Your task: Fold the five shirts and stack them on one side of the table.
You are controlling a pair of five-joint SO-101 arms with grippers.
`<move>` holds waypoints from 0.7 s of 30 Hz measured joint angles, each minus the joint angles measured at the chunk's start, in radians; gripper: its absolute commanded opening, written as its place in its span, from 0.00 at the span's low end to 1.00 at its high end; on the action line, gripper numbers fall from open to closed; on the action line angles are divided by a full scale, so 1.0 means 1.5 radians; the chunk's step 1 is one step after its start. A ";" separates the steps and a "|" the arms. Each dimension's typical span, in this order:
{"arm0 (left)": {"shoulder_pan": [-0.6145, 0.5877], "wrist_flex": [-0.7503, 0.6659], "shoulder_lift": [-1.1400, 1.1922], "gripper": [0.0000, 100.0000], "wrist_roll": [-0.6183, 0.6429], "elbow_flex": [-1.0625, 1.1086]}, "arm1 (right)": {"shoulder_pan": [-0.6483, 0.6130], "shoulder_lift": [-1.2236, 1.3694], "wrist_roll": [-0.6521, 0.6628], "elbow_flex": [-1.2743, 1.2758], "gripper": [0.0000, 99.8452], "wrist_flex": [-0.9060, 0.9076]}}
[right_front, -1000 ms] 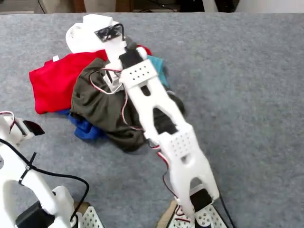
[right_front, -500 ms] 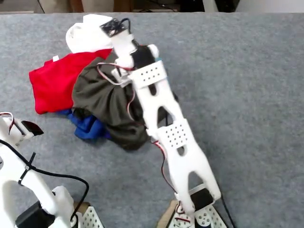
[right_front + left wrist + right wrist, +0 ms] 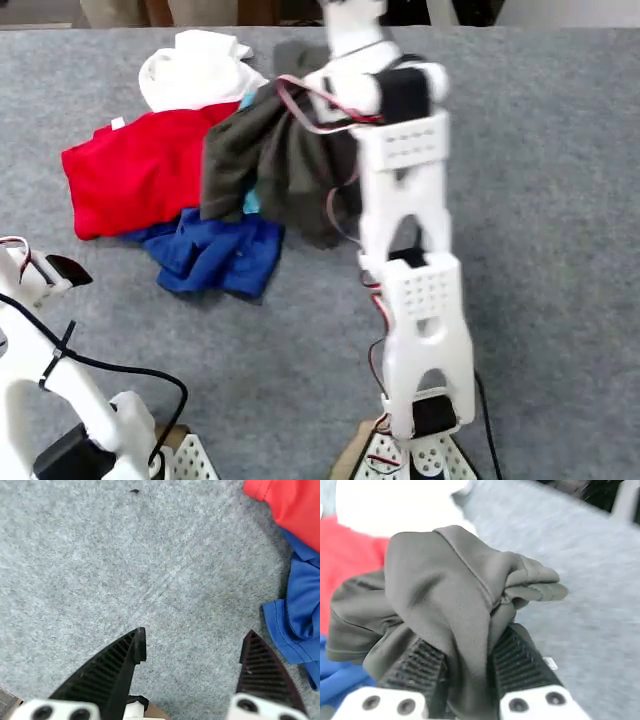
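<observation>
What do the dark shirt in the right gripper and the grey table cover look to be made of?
The dark shirt: looks like thin, soft knit cloth, matte; it drapes in loose folds, bunches in the right gripper, and shows a stitched seam. The table cover: seemingly felt or short-pile carpet, matte grey; fuzzy, flecked surface with no sheen.

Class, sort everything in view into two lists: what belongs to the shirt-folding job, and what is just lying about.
Job: olive shirt, clamped in right gripper; red shirt; blue shirt; white shirt; teal shirt edge.
Lying about: dark speck on grey table.
</observation>
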 measured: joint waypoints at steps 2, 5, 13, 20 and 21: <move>0.000 0.000 0.000 0.31 0.000 0.000 | 0.031 -0.028 0.000 0.000 0.00 0.001; 0.000 0.000 0.000 0.31 0.000 0.000 | 0.083 -0.060 0.000 0.000 0.00 0.001; 0.090 -0.017 0.002 0.31 0.009 0.000 | 0.275 -0.091 0.021 0.042 0.00 0.001; 0.328 -0.024 0.041 0.33 0.129 -0.108 | 0.327 -0.091 0.024 0.286 0.00 0.001; 0.365 -0.027 0.056 0.33 0.138 -0.137 | 0.327 -0.091 0.024 0.327 0.00 0.001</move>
